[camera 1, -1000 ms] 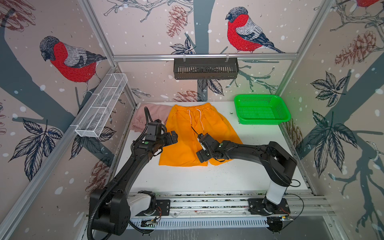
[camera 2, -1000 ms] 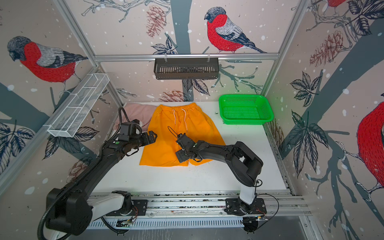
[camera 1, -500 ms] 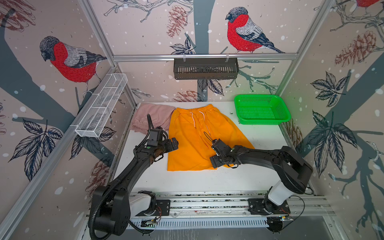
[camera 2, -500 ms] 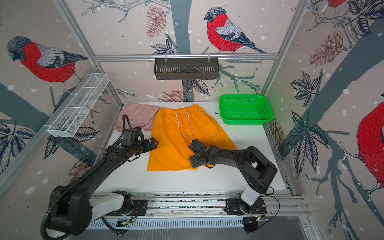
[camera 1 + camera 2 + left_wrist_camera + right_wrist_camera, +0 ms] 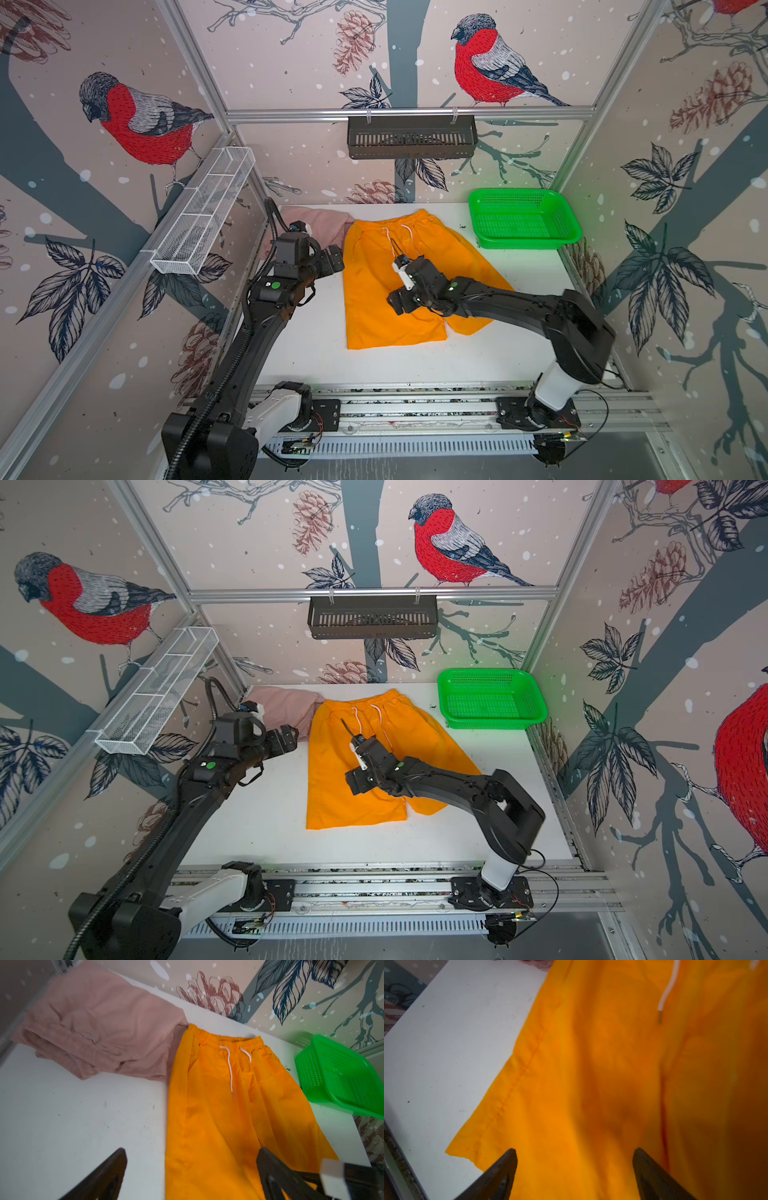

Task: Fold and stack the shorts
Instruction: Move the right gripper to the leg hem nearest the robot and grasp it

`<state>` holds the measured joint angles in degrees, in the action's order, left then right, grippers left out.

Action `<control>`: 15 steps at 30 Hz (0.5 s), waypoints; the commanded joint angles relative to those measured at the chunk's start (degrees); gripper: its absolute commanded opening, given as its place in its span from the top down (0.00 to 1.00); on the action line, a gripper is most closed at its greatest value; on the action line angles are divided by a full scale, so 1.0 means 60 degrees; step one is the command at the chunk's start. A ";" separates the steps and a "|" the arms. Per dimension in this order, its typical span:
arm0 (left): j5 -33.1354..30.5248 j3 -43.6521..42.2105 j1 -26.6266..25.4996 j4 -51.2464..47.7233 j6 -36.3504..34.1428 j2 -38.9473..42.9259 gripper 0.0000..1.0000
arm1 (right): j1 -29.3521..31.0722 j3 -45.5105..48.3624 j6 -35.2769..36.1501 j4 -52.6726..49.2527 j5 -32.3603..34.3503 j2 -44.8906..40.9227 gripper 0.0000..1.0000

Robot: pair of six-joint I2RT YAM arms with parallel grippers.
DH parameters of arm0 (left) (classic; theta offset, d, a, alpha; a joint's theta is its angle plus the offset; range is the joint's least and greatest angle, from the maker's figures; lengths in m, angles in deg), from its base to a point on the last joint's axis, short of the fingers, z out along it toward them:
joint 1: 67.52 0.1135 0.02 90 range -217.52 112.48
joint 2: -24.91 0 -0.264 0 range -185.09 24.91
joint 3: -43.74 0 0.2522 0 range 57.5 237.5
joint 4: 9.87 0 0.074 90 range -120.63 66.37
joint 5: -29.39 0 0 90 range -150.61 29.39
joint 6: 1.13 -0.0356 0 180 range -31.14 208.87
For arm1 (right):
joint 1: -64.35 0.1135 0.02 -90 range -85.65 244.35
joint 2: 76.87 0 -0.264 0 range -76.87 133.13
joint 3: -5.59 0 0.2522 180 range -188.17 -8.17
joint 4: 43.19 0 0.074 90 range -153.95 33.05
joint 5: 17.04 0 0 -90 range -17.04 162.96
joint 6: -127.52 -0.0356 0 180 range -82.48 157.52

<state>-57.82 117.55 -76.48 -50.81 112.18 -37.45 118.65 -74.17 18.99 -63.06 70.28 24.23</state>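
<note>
Slid rightward, orange shorts (image 5: 374, 316) lie flat, my left gripper (image 5: 335, 262) and right gripper (image 5: 397, 302) gaping empty; pinching one layer risks bunching.

Orange shorts (image 5: 218, 1115): were smooth, thin cloth with a faint sheen and a stitched hem.
Pink shorts (image 5: 99, 1028): were soft, matt cloth, creased.
Drawstring (image 5: 230, 1072): was white cord with metal tips.
Basket (image 5: 519, 216): was glossy green plastic mesh.
Surface (image 5: 72, 1115): was matt white, smooth, lightly scuffed.
</note>
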 commanded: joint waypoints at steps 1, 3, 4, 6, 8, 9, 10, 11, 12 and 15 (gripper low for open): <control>-0.0755 0.0873 0.0085 -0.0901 -0.0522 -0.0261 0.02 | 0.0469 -0.0831 0.0820 0.0902 -0.0926 0.1067 0.12; -0.0860 0.1113 0.0107 -0.0978 -0.0593 -0.0299 0.02 | 0.0736 -0.1114 0.1055 0.0959 -0.1037 0.1634 0.13; -0.0843 0.1159 0.0115 -0.0943 -0.0597 -0.0313 0.02 | 0.0838 -0.1173 0.1210 0.0961 -0.1224 0.1855 0.14; -0.0823 0.1218 0.0129 -0.0877 -0.0610 -0.0412 0.02 | 0.0973 -0.1142 0.1382 0.0862 -0.1463 0.2133 0.16; -0.0833 0.1256 0.0129 -0.0841 -0.0630 -0.0578 0.02 | 0.0981 -0.0804 0.1439 0.0901 -0.1905 0.2168 0.18; -0.0687 0.1271 0.0129 -0.0773 -0.0665 -0.0680 0.02 | 0.0955 -0.0478 0.1478 0.1010 -0.2156 0.2090 0.19; -0.0451 0.1277 0.0129 -0.0699 -0.0706 -0.0784 0.02 | 0.0950 -0.0163 0.1541 0.1097 -0.2439 0.1966 0.20; -0.0271 0.1249 0.0129 -0.0576 -0.0730 -0.0856 0.02 | 0.0926 0.0094 0.1537 0.1112 -0.2591 0.1846 0.21; -0.0076 0.1220 0.0129 -0.0417 -0.0717 -0.0933 0.02 | 0.0898 0.0362 0.1575 0.1053 -0.2802 0.1704 0.22; 0.0398 0.1223 0.0116 -0.0044 -0.0867 -0.1196 0.02 | 0.0805 0.1238 0.1554 0.0707 -0.3215 0.1162 0.29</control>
<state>-58.66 124.65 -75.84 -53.80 108.35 -43.77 123.72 -69.49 27.85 -56.07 55.42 32.88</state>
